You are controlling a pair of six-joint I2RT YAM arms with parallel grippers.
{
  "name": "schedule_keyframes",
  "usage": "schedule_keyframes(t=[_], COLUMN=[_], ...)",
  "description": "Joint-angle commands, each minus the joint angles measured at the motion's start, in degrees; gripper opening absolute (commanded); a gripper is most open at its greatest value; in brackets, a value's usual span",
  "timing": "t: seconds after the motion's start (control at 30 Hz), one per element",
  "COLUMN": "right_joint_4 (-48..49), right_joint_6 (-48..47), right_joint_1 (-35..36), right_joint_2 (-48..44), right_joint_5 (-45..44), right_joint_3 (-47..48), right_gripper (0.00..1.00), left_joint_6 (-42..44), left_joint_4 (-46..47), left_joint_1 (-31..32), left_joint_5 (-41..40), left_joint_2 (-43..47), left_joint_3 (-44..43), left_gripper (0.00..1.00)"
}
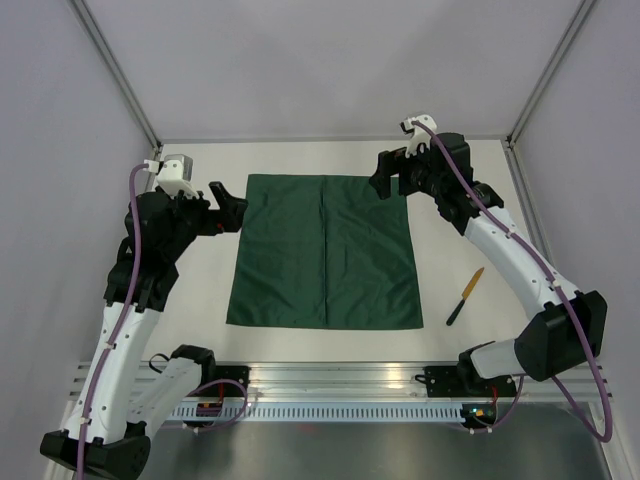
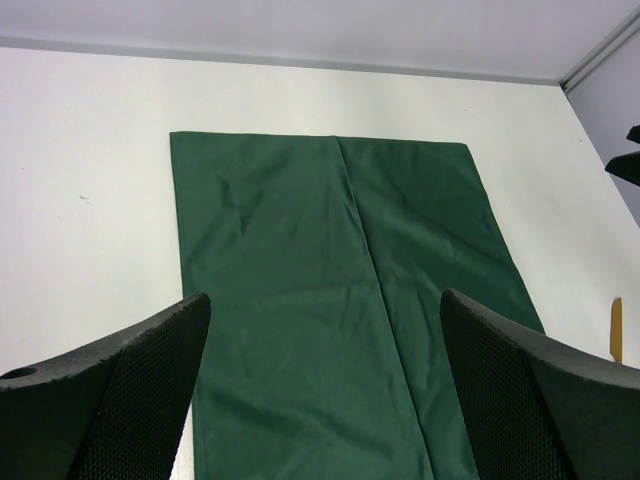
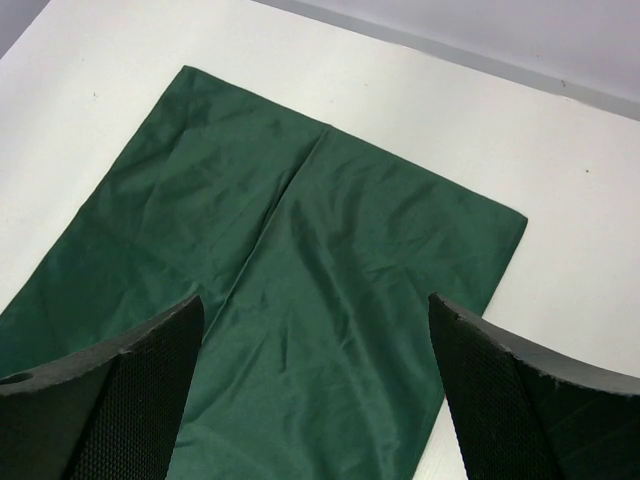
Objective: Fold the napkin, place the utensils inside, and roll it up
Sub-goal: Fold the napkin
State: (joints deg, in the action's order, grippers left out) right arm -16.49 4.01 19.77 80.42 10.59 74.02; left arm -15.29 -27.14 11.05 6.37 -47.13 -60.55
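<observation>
**Top view.** The napkin (image 1: 325,250) lies spread flat on the middle of the white table (image 1: 200,310), a dark green sheet with one crease running from its near edge to its far edge. The knife (image 1: 465,296) lies on the bare table to the right of the napkin, apart from it and level with its near-right corner. Its black handle is toward the near side and its orange-tan blade points far and slightly right. My left pincer (image 1: 232,210) sits at the napkin's left edge, close to the far-left corner. My right pincer (image 1: 390,180) sits at the far-right corner. Neither tip touches the cloth. A slotted metal rail (image 1: 340,385) runs along the near edge, between my two bases.

**Left wrist view.** My left pincer (image 2: 325,300) is released, its two black fingers (image 2: 140,390) spread wide with nothing between them. The napkin (image 2: 300,220) fills the gap below, crease visible. A sliver of the knife's blade (image 2: 616,328) shows at the right border.

**Right wrist view.** My right pincer (image 3: 315,300) is likewise released, fingers (image 3: 530,400) wide apart and empty, above the napkin (image 3: 300,200), which lies smooth apart from faint wrinkles.
</observation>
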Motion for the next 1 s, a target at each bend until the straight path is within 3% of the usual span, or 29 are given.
schedule_keyframes(t=[0.0, 0.2, 0.33, 0.47, 0.7, 0.97], right_joint_4=[1.2, 0.6, 0.2, -0.6, 0.0, -0.2], right_joint_6=[0.2, -0.1, -1.2, -1.9, -3.5, -3.5], right_joint_1=[-0.1, 0.0, 4.0, 15.1, 36.5, 47.2], right_joint_2=[-1.3, 0.3, 2.5, 7.1, 16.7, 28.7], right_joint_5=[-1.4, 0.3, -2.0, -7.0, -10.2, -9.5], right_joint_3=[-1.1, -0.1, 1.0, 2.4, 5.4, 14.5], right_gripper=[0.98, 0.98, 0.98, 0.95, 0.74, 0.58], left_joint_6=[1.1, 0.2, -0.5, -2.4, -4.3, -4.8], left_joint_4=[1.1, 0.9, 0.6, -0.2, 0.2, 0.0], left_joint_1=[-0.1, -0.1, -0.1, -0.1, -0.1, -0.1], left_joint_5=[0.4, 0.9, -0.5, -2.6, -8.3, -9.5], left_joint_2=[0.0, -1.5, -3.0, -3.5, -1.5, 1.5], left_joint_3=[-1.7, -5.7, -11.8, -19.6, -26.9, -26.5], left_gripper=[1.0, 1.0, 1.0, 1.0, 1.0, 1.0])
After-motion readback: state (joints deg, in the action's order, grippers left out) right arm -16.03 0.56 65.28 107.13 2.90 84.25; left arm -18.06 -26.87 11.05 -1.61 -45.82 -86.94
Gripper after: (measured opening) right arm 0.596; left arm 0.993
